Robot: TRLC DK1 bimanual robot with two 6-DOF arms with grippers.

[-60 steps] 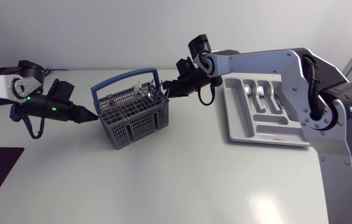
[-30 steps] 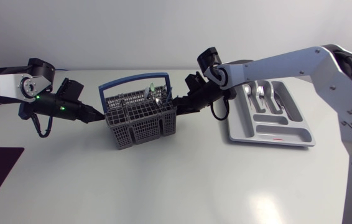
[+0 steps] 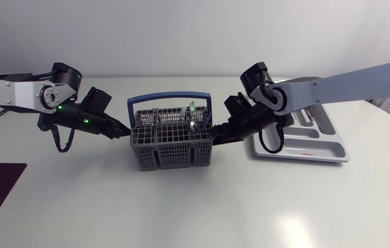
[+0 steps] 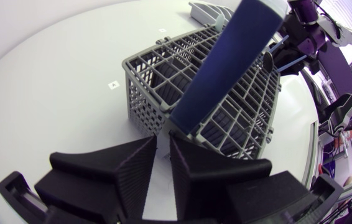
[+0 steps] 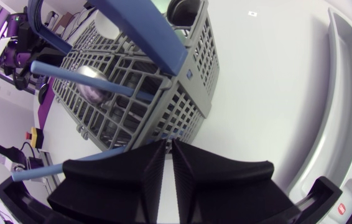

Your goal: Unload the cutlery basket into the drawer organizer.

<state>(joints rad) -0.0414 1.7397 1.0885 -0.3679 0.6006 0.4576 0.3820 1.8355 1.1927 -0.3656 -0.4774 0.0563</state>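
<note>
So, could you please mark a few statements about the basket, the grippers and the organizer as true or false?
1. The cutlery basket is empty. False: a spoon and other pieces stand in it.
2. The left gripper is clamped on one end wall of the basket. True.
3. The right gripper holds a fork above the drawer organizer. False: it grips the basket's other end wall.
4. The basket's blue handle stands up over it. True.
</note>
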